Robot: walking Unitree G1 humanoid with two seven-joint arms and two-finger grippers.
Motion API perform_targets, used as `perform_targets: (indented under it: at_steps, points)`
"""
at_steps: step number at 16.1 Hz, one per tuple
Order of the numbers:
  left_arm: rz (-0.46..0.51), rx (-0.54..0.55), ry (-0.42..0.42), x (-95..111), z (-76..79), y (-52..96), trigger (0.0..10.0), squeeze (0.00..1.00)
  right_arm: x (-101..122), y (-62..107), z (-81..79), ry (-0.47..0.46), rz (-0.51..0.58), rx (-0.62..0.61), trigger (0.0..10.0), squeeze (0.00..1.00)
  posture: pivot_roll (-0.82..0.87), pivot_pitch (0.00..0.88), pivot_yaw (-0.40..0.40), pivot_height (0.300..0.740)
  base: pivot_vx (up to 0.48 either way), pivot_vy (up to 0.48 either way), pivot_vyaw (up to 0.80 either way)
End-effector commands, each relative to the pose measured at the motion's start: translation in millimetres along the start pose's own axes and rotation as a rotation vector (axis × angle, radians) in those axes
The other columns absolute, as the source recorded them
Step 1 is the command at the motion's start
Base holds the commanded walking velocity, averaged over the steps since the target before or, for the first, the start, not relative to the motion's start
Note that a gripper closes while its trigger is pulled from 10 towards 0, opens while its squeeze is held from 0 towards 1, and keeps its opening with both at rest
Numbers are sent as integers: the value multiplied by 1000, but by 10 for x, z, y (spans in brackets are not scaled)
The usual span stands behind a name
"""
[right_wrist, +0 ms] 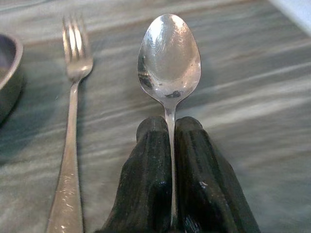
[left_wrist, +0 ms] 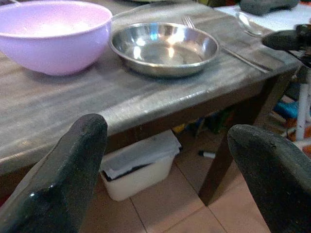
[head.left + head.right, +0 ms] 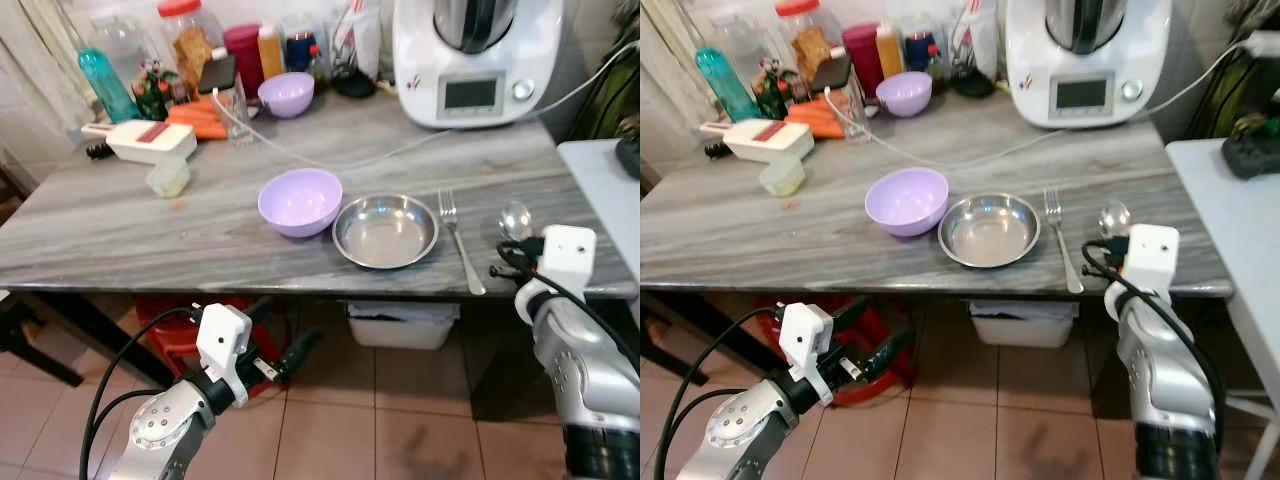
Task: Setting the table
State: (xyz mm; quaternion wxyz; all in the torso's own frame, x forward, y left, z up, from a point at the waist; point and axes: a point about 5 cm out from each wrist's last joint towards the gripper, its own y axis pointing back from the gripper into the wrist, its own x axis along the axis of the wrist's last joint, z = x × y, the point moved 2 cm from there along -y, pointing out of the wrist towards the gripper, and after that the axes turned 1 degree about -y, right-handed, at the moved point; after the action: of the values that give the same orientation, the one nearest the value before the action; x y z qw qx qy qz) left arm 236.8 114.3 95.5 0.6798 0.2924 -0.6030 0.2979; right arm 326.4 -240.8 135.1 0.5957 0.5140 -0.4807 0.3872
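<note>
Evidently the right end effector (image 1: 171, 145) pinches the spoon (image 1: 169, 58), seemingly beside the fork (image 1: 73, 97).

Bare grey marble-patterned tabletop (image 3: 120, 230) at nine o'clock of the lilac plastic bowl (image 3: 300, 201); jars crowd twelve o'clock.

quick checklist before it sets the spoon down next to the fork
1. Right gripper jaws shut on the spoon handle: ok.
2. Spoon bowl pointing away from the table edge, like the fork: ok.
3. Bare tabletop beside the fork to land on: ok.
4. Fork lying beside the steel plate: ok.
5. Left gripper off the near edge of the table, apart from the setting: ok.
6. Spoon touching the table: cannot tell.
</note>
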Motion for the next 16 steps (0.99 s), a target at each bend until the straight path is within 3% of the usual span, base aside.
perform_targets:
  at_steps: [1, 6, 11, 16]
  points:
    - [-2, -22, 1, 41, 8, 21, 10000, 0, 21, -60, -63, -2, -17, 31, 10000, 0, -67, 157, 171, 740, 0, 0, 0]
    - [29, -134, 23, 159, 134, -59, 10000, 0, 127, -260, -233, 44, -38, 114, 10000, 0, -67, 153, 184, 740, 0, 0, 0]
    - [20, -143, 28, 131, 154, -97, 10000, 0, 222, -402, -259, 99, -27, 168, 10000, 0, -70, 132, 175, 740, 0, 0, 0]
    - [51, -236, 65, 187, 272, -88, 10000, 0, 231, -503, -345, 138, -24, 217, 10000, 0, -65, 122, 172, 740, 0, 0, 0]
